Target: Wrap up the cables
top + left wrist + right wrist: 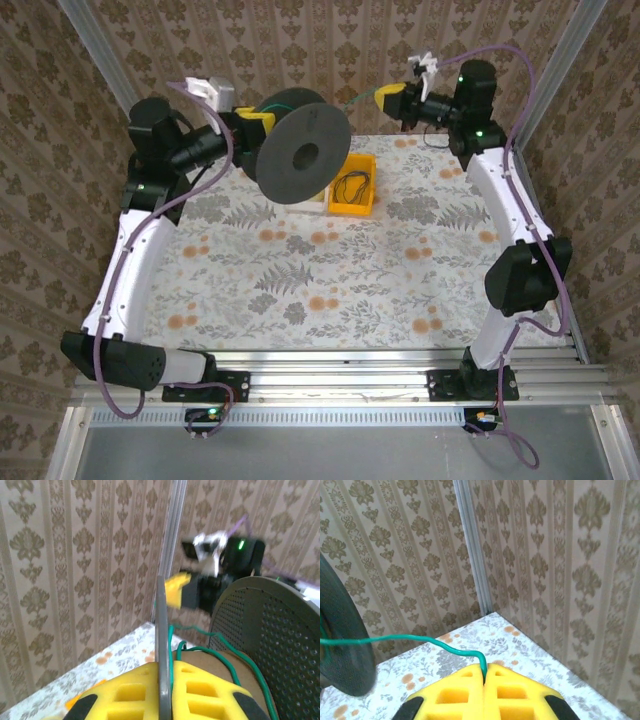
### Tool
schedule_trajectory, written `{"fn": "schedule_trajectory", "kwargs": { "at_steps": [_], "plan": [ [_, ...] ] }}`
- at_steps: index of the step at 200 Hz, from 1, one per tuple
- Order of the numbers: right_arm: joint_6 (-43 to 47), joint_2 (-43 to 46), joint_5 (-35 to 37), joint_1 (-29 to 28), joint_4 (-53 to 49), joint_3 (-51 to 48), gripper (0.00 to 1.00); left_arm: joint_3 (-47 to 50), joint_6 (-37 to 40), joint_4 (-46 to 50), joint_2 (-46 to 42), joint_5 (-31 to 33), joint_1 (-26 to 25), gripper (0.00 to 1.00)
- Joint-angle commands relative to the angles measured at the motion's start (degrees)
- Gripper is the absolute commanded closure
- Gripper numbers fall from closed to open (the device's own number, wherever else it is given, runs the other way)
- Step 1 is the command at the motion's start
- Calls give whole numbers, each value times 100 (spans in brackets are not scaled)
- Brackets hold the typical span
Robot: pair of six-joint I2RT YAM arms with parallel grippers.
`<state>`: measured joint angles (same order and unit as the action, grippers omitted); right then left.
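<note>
**One green cable going onto the spool, more waiting in the bin**

Nearest the right wrist camera, the right gripper point(484, 669) is pinching its two yellow fingers point(520, 692) together on the green cable point(410, 639), which is coming up out of the seam between them. From there the cable is running off to the left toward the spool point(300, 150).

The left gripper point(162, 670) is clamping shut on the thin edge of one spool flange and holding the spool up in the air over the far part of the table point(300, 290). In the left wrist view a few green turns are lying loosely around the brown hub. The winding looks to be under way but far from finished, with a long run of cable hanging free between spool and right gripper.

Behind the spool, the yellow bin point(347, 209) is sitting on the table with dark cables point(353, 185) coiled loosely inside. These appear to be waiting their turn.

Counting what is showing:
- one spool
- one green cable being wound
- one yellow bin
- two grippers, both closed on something

The dark coils in the bin are tangling together too much for counting.
</note>
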<state>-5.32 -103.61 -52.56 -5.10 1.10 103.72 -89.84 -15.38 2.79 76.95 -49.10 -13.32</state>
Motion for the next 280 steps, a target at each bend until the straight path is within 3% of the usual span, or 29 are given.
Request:
{"fn": "schedule_trajectory", "kwargs": {
  "at_steps": [1, 34, 70, 132, 188, 237, 280],
  "plan": [
    [-267, 98, 193, 26, 713, -674, 100, -110, -1557, -2276, -25, -662, 196, 100],
    [-278, 341, 267, -290, 992, -1578, 100, -252, -2379, -3233, 317, -278, 287, 100],
    [-241, 584, 416, -908, 1144, -2315, 100, -176, -2312, -3283, 339, 710, 280, 100],
    [-441, 787, 896, -2166, 1433, -2708, 100, -7, -1156, -2214, 16, 2175, -134, 100],
    [-1529, 707, 1263, -2953, 2766, -2617, 100, 218, -627, -1891, -75, 3049, -550, 100],
    [-1324, 884, 1882, -3424, 2584, -2539, 100, -203, 458, -761, -49, 3946, -1053, 100],
    [-703, 1299, 2318, -3471, 1876, -2358, 100, -539, 1143, -139, 148, 4468, -1531, 100]
  ]
}}
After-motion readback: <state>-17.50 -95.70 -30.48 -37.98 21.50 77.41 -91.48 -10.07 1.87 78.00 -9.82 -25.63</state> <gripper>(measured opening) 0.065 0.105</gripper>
